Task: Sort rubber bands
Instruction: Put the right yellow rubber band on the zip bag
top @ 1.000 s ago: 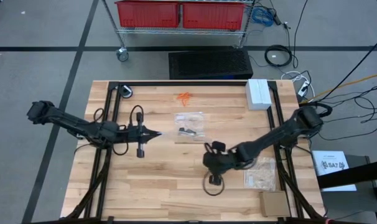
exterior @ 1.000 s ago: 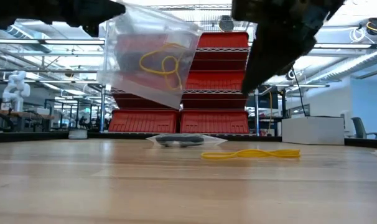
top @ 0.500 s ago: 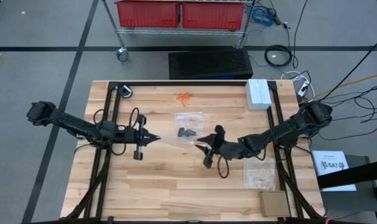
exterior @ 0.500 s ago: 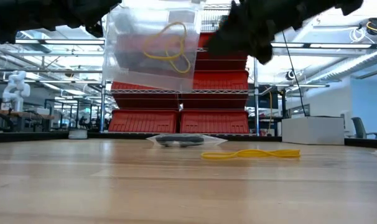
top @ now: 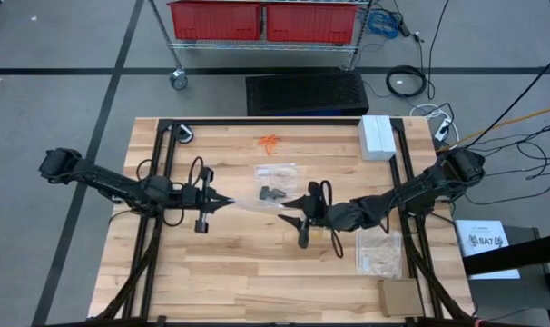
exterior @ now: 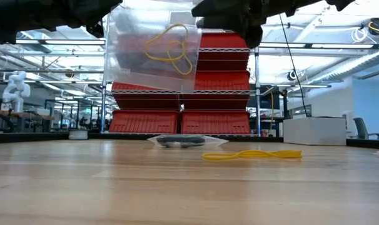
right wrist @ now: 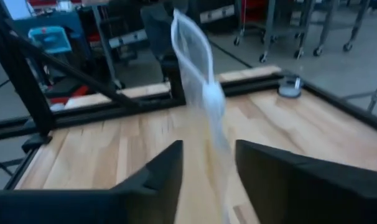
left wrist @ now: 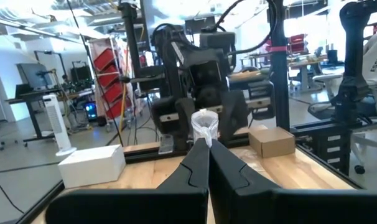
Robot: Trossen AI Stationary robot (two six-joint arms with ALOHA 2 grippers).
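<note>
A clear plastic bag (exterior: 146, 62) with yellow rubber bands (exterior: 169, 50) inside hangs above the table's middle, and my left gripper (top: 231, 199) is shut on it. My right gripper (top: 287, 209) is open and level at the bag's other end, with one finger on each side of the bag's thin edge (right wrist: 204, 93). One yellow band (exterior: 252, 154) lies loose on the table. Black bands lie in a second bag (top: 277, 186) flat on the wood. Orange bands (top: 270, 142) lie bare near the far edge. My left gripper pinches a bunched part of the bag's edge (left wrist: 205, 127) between its two shut fingers, coming level from the table's left. The bag is lifted clear of the table and reaches toward the right gripper. Whether my right gripper touches the bag, I cannot tell.
A bag of pale yellow bands (top: 379, 254) lies near the right arm. A cardboard box (top: 400, 297) sits at the near right corner and a white box (top: 377, 136) at the far right. Black frame rails (top: 162, 163) run along both sides.
My right gripper has risen from the table, gone toward the far edge and the left up to the bag, and tipped from pointing down to about level. The bag in my left gripper has swung up a little, from tilted to nearly level along its top.
</note>
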